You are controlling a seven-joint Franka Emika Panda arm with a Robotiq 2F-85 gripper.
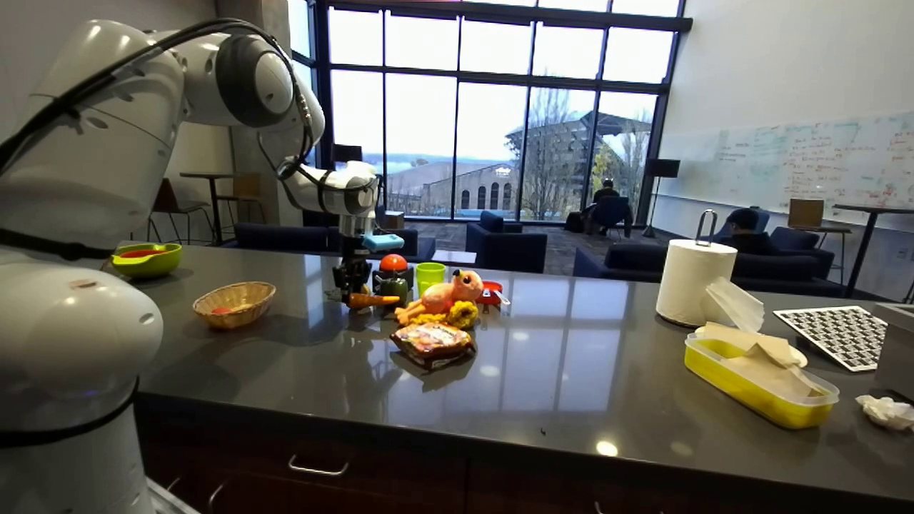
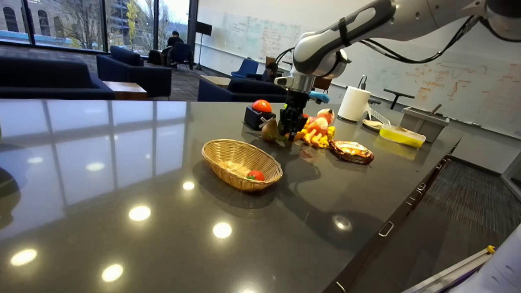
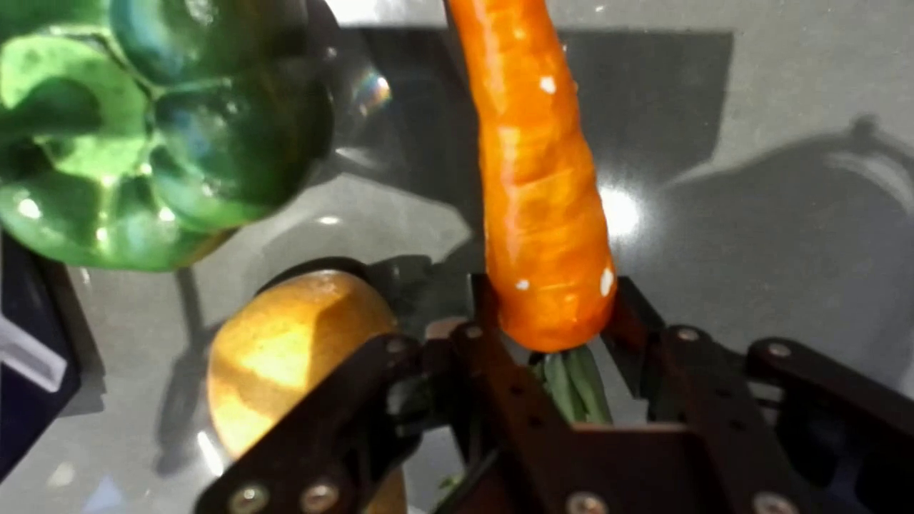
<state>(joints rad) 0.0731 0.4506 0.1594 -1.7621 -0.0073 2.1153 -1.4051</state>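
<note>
Beneath the carrot (image 3: pixel 546 193), a glossy grey counter (image 1: pixel 300 378) mirrors tall windows (image 1: pixel 421 107); well beyond hangs a scribbled whiteboard (image 1: pixel 814 160). My fingers (image 3: pixel 632 328) pinch the carrot's thick, faintly ridged end. Beside the carrot: a shiny, lobed pepper (image 3: pixel 207 135) and rounded pear (image 3: pixel 293 357); farther off, a woven basket (image 2: pixel 244 152).

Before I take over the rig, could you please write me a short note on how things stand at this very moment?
Hand: closed on the thick end of the carrot, near its green top.
Where things are: the pear and green pepper are close by the hand; the basket sits apart from them on the counter.
Done: the carrot is gripped, and a red fruit lies in the basket.
Left: the carrot is not yet released; I cannot tell whether it is clear of the counter.
</note>
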